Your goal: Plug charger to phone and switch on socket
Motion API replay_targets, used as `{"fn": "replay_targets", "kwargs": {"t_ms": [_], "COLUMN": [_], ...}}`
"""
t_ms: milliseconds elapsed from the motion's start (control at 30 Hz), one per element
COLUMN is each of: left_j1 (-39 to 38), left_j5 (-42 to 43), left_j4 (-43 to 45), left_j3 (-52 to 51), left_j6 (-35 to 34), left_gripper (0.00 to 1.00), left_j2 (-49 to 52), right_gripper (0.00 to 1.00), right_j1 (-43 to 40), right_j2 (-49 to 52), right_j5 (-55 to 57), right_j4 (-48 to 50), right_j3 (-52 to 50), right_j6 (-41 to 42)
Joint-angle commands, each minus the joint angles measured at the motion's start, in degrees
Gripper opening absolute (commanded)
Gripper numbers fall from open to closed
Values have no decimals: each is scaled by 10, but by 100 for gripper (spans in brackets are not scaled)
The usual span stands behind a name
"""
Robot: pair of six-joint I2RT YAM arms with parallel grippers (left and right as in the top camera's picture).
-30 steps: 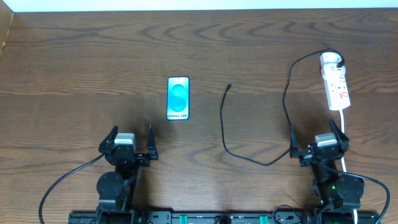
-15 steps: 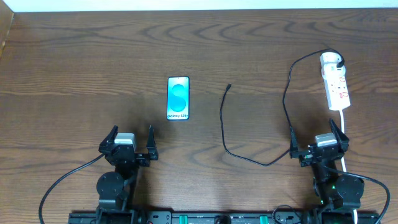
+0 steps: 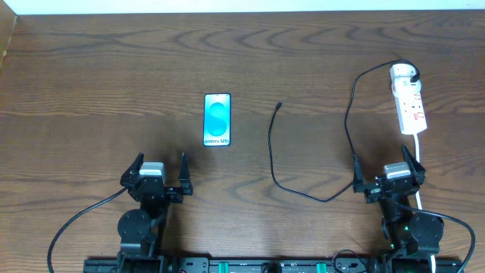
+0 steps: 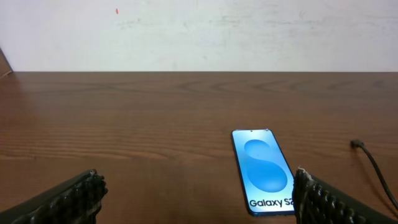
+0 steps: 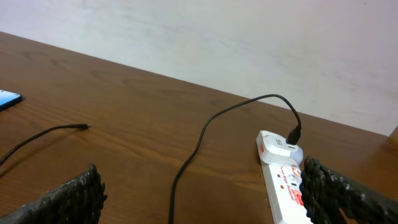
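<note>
Left end effector (image 3: 161,162) and right end effector (image 3: 382,161) both gape empty; the charger (image 3: 270,144) lies ahead between them, its tip end running straight away, slightly nearer the right

On the brown wooden table (image 3: 91,68) lie the phone (image 3: 217,119), the charger cable (image 3: 271,152) and, far right, the socket (image 3: 409,102)

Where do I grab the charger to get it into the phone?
Just behind the connector tip, from straight above, pinching across the charger cable. That end lies flat and free on the table, right of the phone, with bare wood on either side.
</note>
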Motion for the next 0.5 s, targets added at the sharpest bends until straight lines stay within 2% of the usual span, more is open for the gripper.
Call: {"fn": "replay_targets", "kwargs": {"t_ms": [0, 467], "left_j1": [-2, -2], "left_j5": [-9, -9], "left_j4": [-6, -6], "left_j3": [-16, -16], "left_j6": [8, 8], "left_gripper": [98, 98], "left_j2": [-4, -4], "right_gripper": [99, 99], "right_j1": [5, 5], "right_j2": [-4, -4], "right_j5": [-2, -2], "right_j4": [-2, -2], "right_j3": [-2, -2], "right_j6": [7, 7]}}
